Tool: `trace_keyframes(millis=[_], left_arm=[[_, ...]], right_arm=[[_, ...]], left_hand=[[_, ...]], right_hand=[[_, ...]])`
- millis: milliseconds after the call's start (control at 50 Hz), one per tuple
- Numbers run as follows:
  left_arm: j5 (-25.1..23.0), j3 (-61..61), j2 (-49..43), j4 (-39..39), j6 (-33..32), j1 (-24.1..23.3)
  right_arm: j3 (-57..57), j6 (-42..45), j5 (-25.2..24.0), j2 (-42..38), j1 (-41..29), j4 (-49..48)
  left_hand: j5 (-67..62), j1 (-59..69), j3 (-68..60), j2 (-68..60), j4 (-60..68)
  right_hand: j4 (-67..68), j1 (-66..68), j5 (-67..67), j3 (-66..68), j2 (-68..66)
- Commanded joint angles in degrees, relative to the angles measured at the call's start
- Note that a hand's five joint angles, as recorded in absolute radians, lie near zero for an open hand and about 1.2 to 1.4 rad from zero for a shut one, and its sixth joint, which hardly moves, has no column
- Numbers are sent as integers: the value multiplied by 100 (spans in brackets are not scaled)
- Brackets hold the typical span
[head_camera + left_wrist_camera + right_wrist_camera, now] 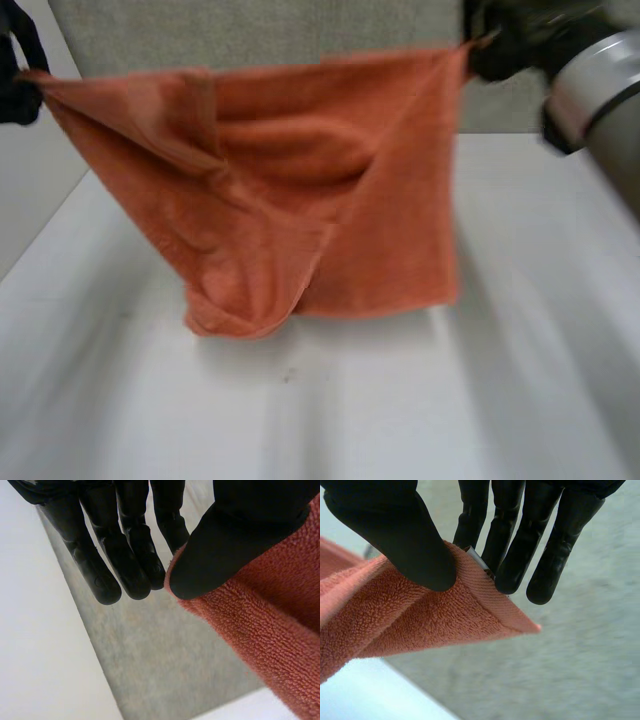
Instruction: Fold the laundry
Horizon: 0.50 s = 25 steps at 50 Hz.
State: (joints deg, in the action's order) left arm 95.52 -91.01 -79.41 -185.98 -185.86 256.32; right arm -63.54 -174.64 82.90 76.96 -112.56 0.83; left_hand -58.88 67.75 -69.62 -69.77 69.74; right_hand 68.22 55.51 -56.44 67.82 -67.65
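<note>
Hanging between the two hands, the orange towel (300, 200) is stretched along its top edge over the white counter (540, 380). Its lower part droops toward six o'clock, bunched and twisted on the seven o'clock side. The left hand (12, 98) pinches the corner at ten o'clock, thumb pressing the terry against the fingers (135, 555). The right hand (500, 55) pinches the hemmed corner at one o'clock the same way. The cloth looks light, soft and limp, with a looped pile that should grip rather than slip. It will likely sag wherever unsupported, so corners and hems seem the best holds, and the twisted lower fold probably needs shaking out before laying flat.
</note>
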Motion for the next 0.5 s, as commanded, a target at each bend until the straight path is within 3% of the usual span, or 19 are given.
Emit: trace_keyframes(millis=[20, 220, 360, 500], left_arm=[[-16, -189, 57, -26, 436, 50], [-157, -330, -1604, -887, 401, -21], [-631, 994, -2772, -2177, 384, -65], [-780, 2341, -2677, -2697, 445, -126]], right_arm=[[-97, -8, -371, 293, 806, 181], [-19, 167, -503, -1041, 1053, 225], [1191, 343, -346, -1938, 1017, -336], [1969, 159, 129, -1450, 904, -1565]], left_hand=[[-1112, 1225, -1038, -1023, 1026], [-1112, 1225, -1038, -1023, 1026], [-1112, 1225, -1038, -1023, 1026], [-1112, 1225, -1038, -1023, 1026]], right_hand=[[1178, 2449, -1356, 1218, -1235], [1178, 2449, -1356, 1218, -1235], [1178, 2449, -1356, 1218, -1235], [1178, 2449, -1356, 1218, -1235]])
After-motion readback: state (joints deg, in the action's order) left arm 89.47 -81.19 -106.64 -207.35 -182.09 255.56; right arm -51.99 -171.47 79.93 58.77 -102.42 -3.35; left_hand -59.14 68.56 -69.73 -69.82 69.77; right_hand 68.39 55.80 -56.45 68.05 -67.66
